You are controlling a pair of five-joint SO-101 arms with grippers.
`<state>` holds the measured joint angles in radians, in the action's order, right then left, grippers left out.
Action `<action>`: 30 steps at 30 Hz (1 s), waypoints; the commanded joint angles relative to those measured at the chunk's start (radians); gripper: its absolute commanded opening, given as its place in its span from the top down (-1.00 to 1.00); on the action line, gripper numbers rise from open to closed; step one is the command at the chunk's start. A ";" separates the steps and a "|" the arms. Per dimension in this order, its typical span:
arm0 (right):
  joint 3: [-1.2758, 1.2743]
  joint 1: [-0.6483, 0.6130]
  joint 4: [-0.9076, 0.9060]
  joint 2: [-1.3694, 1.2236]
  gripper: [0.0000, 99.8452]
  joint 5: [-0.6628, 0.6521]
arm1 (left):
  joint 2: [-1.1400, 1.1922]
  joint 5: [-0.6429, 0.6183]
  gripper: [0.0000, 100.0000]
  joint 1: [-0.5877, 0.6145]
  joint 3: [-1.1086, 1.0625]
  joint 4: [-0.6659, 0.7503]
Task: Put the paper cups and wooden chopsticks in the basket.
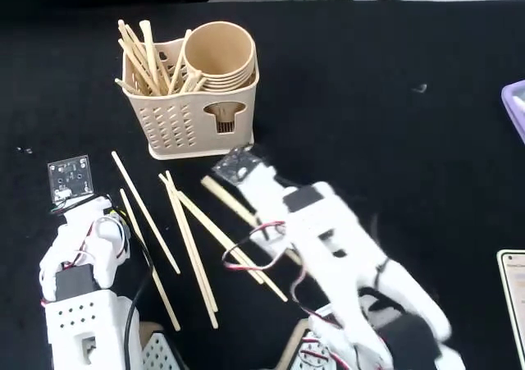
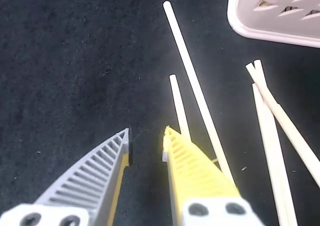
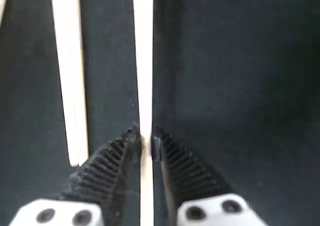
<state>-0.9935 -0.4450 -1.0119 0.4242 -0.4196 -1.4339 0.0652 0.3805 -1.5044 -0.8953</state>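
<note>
A beige basket (image 1: 176, 128) stands at the back left of the black table. It holds stacked paper cups (image 1: 218, 54) and several wooden chopsticks (image 1: 143, 54). More chopsticks (image 1: 190, 247) lie loose in front of it. My right gripper (image 3: 145, 136) is shut on one loose chopstick (image 3: 143, 60), low over the table; another chopstick (image 3: 70, 75) lies beside it. In the high view my right arm (image 1: 328, 239) covers that spot. My left gripper (image 2: 146, 136) is open at the front left, with a chopstick (image 2: 177, 98) running under its yellow finger (image 2: 192, 171). The basket's corner (image 2: 250, 28) lies ahead of it.
A purple object (image 1: 515, 107) sits at the right edge, and a white card (image 1: 513, 296) lies at the front right. Bare black table stretches to the right of the basket.
</note>
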 commanded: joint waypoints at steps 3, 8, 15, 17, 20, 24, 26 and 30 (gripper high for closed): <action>0.042 0.091 -0.195 0.271 0.98 -0.124 | -0.009 0.012 0.76 -0.008 0.022 -0.003; -0.030 0.097 -0.204 0.344 0.98 -0.141 | -0.009 0.012 0.76 -0.008 0.022 -0.003; -0.189 0.107 0.021 0.312 0.98 -0.140 | -0.009 0.012 0.76 -0.008 0.018 -0.003; -0.202 0.133 0.068 0.259 0.98 -0.138 | -0.009 0.012 0.76 -0.008 0.018 -0.003; -0.150 0.143 0.052 0.136 0.98 -0.137 | -0.009 0.012 0.76 -0.008 0.018 -0.003; -0.058 0.126 0.020 -0.013 0.97 -0.137 | -0.009 0.012 0.76 -0.008 0.018 -0.003; -0.025 0.124 0.020 -0.070 0.97 -0.140 | -0.009 0.012 0.76 -0.007 0.018 -0.003; 0.007 0.124 0.020 -0.137 0.82 -0.141 | -0.011 0.012 0.76 -0.007 0.018 -0.003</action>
<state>-1.0549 -0.3237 -0.9828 0.3383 -0.5501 -1.4339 0.0652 0.3805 -1.5044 -0.8953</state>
